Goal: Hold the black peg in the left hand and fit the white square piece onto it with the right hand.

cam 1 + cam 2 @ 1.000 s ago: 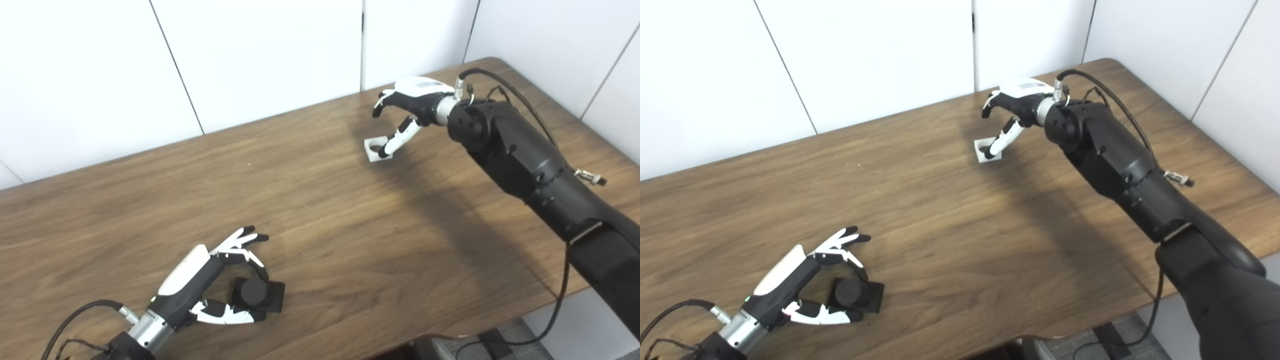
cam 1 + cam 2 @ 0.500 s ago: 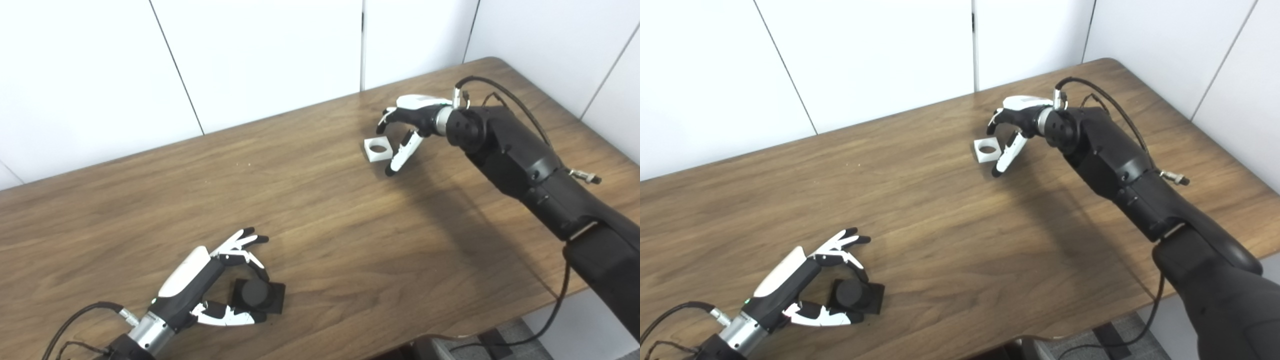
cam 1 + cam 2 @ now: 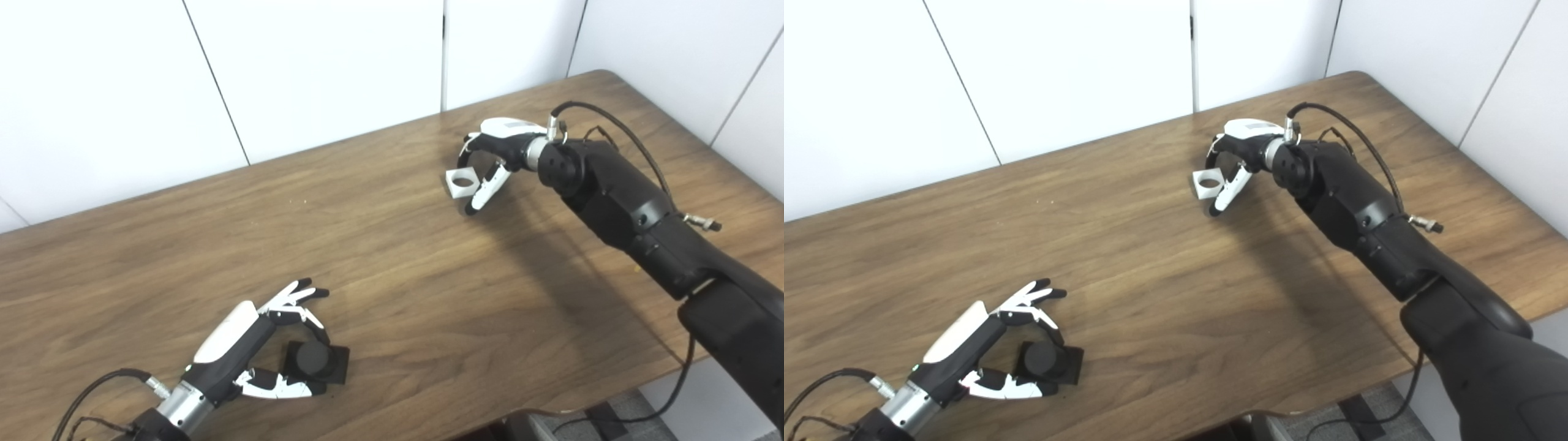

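Note:
The black peg [image 3: 315, 361], a round stud on a square black base, lies on the wooden table [image 3: 392, 257] near the front left. My left hand [image 3: 257, 340] rests beside it, thumb and fingers cupped loosely around it. The white square piece [image 3: 460, 182] with a round hole lies flat at the back right. My right hand [image 3: 497, 150] is over it. Its fingers curl down at the piece's far side and the thumb [image 3: 481, 193] reaches along its right side. The hand stays open and the piece rests on the table.
White wall panels [image 3: 318, 73] stand right behind the table's back edge. The table's front edge [image 3: 465, 422] runs close to my left hand. A black cable [image 3: 618, 122] loops over my right forearm.
My right hand came down and moved left, so its fingers and thumb now flank the white piece. The piece has not moved. My left hand and the peg are unchanged.

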Available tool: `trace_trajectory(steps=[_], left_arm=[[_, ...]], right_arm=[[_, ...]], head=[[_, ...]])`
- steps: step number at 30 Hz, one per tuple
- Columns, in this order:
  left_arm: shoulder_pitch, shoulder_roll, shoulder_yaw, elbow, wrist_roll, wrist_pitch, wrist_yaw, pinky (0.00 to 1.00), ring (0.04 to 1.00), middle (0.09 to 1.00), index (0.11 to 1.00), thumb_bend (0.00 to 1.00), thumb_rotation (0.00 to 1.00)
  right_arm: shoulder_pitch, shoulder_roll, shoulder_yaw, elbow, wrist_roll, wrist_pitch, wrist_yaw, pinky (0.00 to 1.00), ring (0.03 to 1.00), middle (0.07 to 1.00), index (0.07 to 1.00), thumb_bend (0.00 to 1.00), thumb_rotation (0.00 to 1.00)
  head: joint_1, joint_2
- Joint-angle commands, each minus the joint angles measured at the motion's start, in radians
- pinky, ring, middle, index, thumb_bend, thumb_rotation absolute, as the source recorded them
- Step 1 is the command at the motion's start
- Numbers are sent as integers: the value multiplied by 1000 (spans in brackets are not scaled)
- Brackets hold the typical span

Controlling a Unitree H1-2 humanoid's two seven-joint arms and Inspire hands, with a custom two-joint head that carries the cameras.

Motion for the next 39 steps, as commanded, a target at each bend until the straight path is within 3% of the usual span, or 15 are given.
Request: trace_trajectory(steps=[1, 8, 10, 12, 23, 30, 39], left_arm=[[12, 24, -3, 3, 15, 17, -24, 944, 993, 907, 490, 521, 56], [16, 22, -2, 7, 16, 7, -20, 944, 994, 908, 490, 521, 56], [17, 23, -2, 6, 16, 7, -20, 938, 994, 906, 490, 521, 55], [17, 24, -1, 8, 16, 5, -20, 931, 994, 906, 490, 521, 55], [25, 25, 3, -1, 14, 2, -20, 933, 990, 904, 490, 521, 55], [27, 25, 5, -4, 12, 7, -21, 918, 987, 902, 490, 521, 55], [27, 28, 6, -2, 11, 7, -24, 932, 991, 908, 490, 521, 55]], right_arm=[[-1, 9, -3, 9, -3, -11, -32, 931, 946, 935, 763, 787, 342], [22, 39, -18, 37, -6, -30, -152, 869, 898, 877, 657, 708, 244], [25, 44, -21, 48, -4, -34, -173, 871, 891, 861, 529, 555, 169], [26, 48, -23, 58, -3, -36, -185, 871, 887, 850, 503, 524, 154], [35, 43, -13, 66, -7, -43, -203, 862, 880, 827, 491, 512, 146], [33, 32, 7, 73, -19, -52, -202, 805, 854, 802, 488, 511, 148], [42, 34, 2, 62, -13, -66, -217, 839, 859, 796, 485, 512, 143]], head=[[-1, 1], [3, 7], [3, 8], [3, 8], [8, 18], [13, 22], [12, 22]])
